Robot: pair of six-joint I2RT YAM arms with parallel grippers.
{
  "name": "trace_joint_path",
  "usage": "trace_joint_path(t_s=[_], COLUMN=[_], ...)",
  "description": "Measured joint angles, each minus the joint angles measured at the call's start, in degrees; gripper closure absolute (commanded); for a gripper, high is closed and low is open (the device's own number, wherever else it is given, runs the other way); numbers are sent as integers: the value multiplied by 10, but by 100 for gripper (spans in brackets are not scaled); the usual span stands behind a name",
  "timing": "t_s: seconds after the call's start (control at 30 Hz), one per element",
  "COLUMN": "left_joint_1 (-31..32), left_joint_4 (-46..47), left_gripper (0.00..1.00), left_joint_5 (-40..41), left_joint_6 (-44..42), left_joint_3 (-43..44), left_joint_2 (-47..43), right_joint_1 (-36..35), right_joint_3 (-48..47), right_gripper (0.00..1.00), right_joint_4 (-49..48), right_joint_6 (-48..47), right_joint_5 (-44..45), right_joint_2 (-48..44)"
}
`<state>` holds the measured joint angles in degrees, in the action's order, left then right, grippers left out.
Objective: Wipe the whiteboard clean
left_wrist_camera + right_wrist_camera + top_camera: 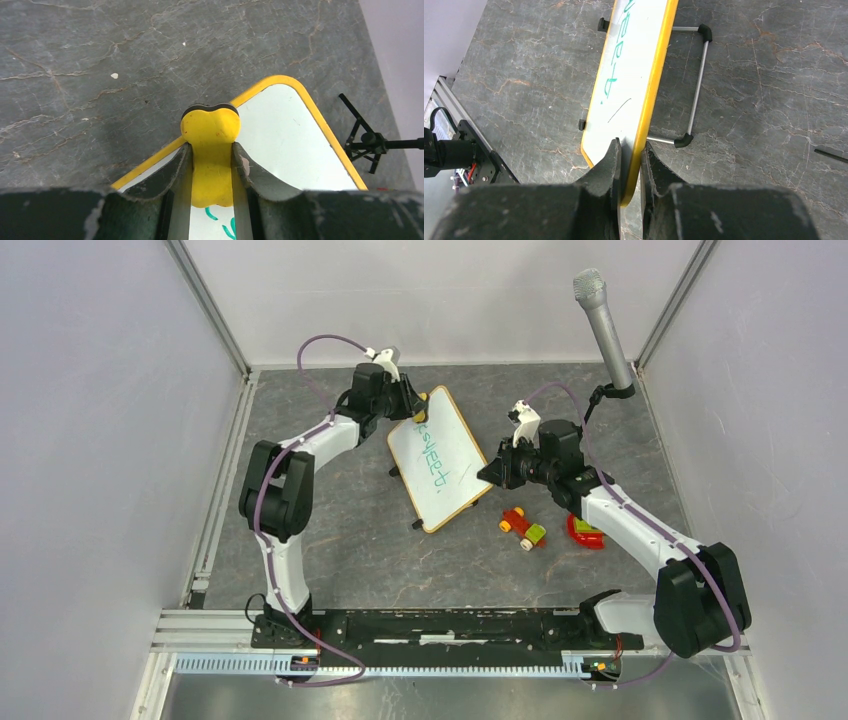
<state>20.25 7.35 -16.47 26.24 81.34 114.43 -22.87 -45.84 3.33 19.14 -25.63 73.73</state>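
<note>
Left end effector (211, 148) gripped the eraser (210, 124), right end effector (630, 152) clamped the whiteboard's (626, 85) 4 o'clock edge; green writing (432, 455) awaited wiping.

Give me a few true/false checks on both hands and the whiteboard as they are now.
1. The left hand grips a yellow eraser. True.
2. The right hand is open and clear of the whiteboard. False: it is shut on the board's framed edge.
3. The whiteboard is wiped clean. False: green writing is on it.
4. In the top view, a toy car lies on the table to the right of the board. True.
5. The eraser sits at the board's middle. False: it is at an edge, over the frame.
</note>
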Motion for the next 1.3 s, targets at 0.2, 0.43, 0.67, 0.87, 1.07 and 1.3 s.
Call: trace_joint_path(t_s=[0.2,0.43,0.67,0.87,1.07,1.3], left_joint_1=[10,-15,-26,14,103,70], left_joint_4=[-13,21,39,45,75,90], left_gripper=[96,92,92,91,88,88], left_joint_5=[27,16,16,67,94,57], left_joint_6=[-19,21,44,42,41,63], left_joint_3=[2,-75,-113,-136,-183,-202], left_joint_2=[-8,-34,-44,-73,-144,-147], right_joint_1=[-1,-2,-3,-3,-3,-5], right_joint_3=[-2,-3,-3,-3,-3,-2], right_gripper=[100,100,100,100,100,100], right_joint_4=[2,1,1,2,2,-9], right_joint_6=[-1,-4,-4,-3,-5,-10], right_joint_5=[0,0,0,0,0,0], right_joint_2=[1,2,1,1,1,1])
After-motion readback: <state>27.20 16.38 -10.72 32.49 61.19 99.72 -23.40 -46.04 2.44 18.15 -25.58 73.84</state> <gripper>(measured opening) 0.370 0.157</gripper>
